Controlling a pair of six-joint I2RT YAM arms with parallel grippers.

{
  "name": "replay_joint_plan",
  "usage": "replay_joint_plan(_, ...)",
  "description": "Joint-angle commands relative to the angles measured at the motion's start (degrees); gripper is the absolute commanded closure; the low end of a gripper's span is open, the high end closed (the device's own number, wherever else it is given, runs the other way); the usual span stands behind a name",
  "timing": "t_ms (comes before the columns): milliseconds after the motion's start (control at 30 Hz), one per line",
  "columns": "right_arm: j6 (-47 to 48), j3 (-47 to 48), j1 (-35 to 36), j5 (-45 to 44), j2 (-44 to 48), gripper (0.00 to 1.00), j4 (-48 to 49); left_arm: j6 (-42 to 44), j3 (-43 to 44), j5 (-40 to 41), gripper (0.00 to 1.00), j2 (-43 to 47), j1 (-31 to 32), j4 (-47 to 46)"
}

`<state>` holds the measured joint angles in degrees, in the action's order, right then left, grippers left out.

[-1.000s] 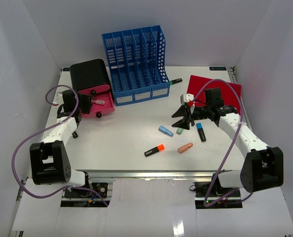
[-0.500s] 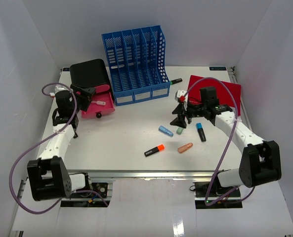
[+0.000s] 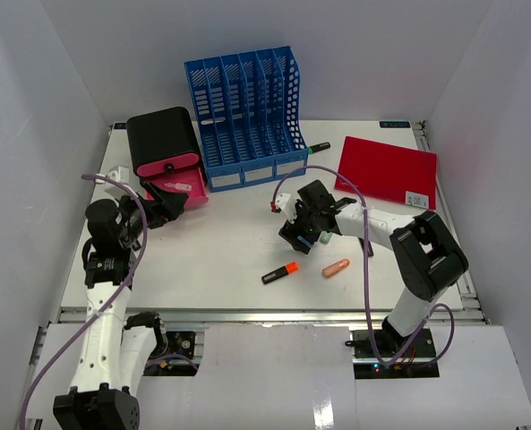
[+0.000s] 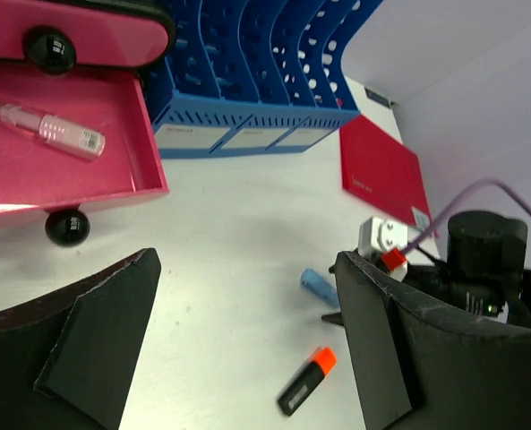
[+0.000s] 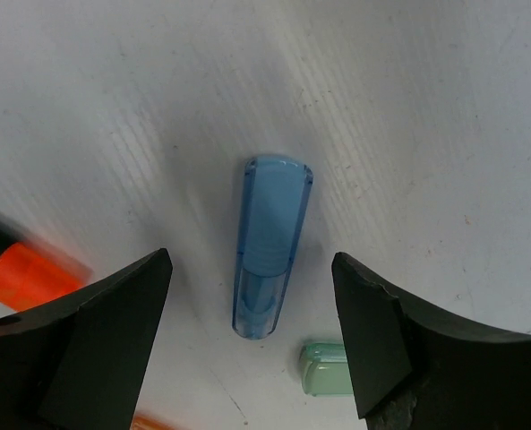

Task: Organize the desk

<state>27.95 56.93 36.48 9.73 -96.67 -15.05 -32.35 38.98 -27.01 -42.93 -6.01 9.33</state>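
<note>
My left gripper (image 4: 245, 262) stands wide with nothing between its fingers (image 4: 86, 358), and it hangs high over the desk (image 4: 229, 224). Ahead of it and to the left, the pink drawer (image 4: 77, 175) is pulled out of the black drawer box (image 3: 162, 134). One clear pinkish tube (image 4: 43, 130) with a white label lies slantwise on the drawer floor. Straight ahead stands the blue file organizer (image 4: 247, 54), its row of label strips facing me. Past my right finger a red folder (image 4: 381, 175) lies flat.

My right gripper (image 5: 249, 260) is wide as well and points down at the white desk. One finger sits on each side of a blue translucent cap (image 5: 269, 224), and neither touches it. Just beyond the cap's end is a pale green piece (image 5: 328, 369). The orange tip of a highlighter (image 5: 23, 273) sits by my left finger.

In the overhead view my right gripper covers the blue cap, while the left wrist view shows it plainly. The overhead view alone shows a peach-coloured capsule (image 3: 336, 267) near the highlighter and a green-capped marker (image 3: 317, 147) beside the organizer's right end. It also takes in the organizer's upright slots from above. In that view the tube in the drawer is only a pale speck. The right wrist view shows neither container, only the desk surface and the three small pieces.
</note>
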Motion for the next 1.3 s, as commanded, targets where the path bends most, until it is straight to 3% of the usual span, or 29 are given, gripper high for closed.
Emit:
replay_joint_plan(0,-1.7,5.4,0.6,-4.7,-2.8,0.25,-2.1,4.2,-2.1,-0.6,0.1,5.9,-0.3,5.7)
replay_joint_plan(167,-1.2,6.6,0.6,-3.5,-5.9,0.41,-3.7,4.3,-2.4,1.1,0.1,9.6,-0.3,8.3)
replay_joint_plan(500,3.1,9.6,0.8,4.3,-6.9,0.85,-7.2,4.5,-0.6,3.9,0.1,13.2,-0.3,12.6)
replay_joint_plan(600,9.7,14.8,2.3,7.6,-7.6,0.89,-11.7,2.3,-1.1,4.3,0.1,14.3,-0.3,12.1)
replay_joint_plan(733,17.6,28.5,6.8,9.8,-11.1,0.92,-17.5,0.3,-2.9,4.8,0.1,16.3,-0.3,11.4)
replay_joint_plan(867,23.3,42.6,14.1,5.3,-17.1,0.92,-16.5,-0.3,-2.8,6.5,0.1,18.2,-0.3,13.2)
replay_joint_plan(1100,26.9,70.1,19.1,-3.3,-33.0,0.92,-6.2,-1.5,-1.4,10.6,0.1,22.2,-0.3,17.3)
replay_joint_plan(1267,24.5,70.9,20.5,-4.5,-36.1,0.92,9.9,-0.8,-0.3,13.6,0.09,25.0,-0.3,21.1)
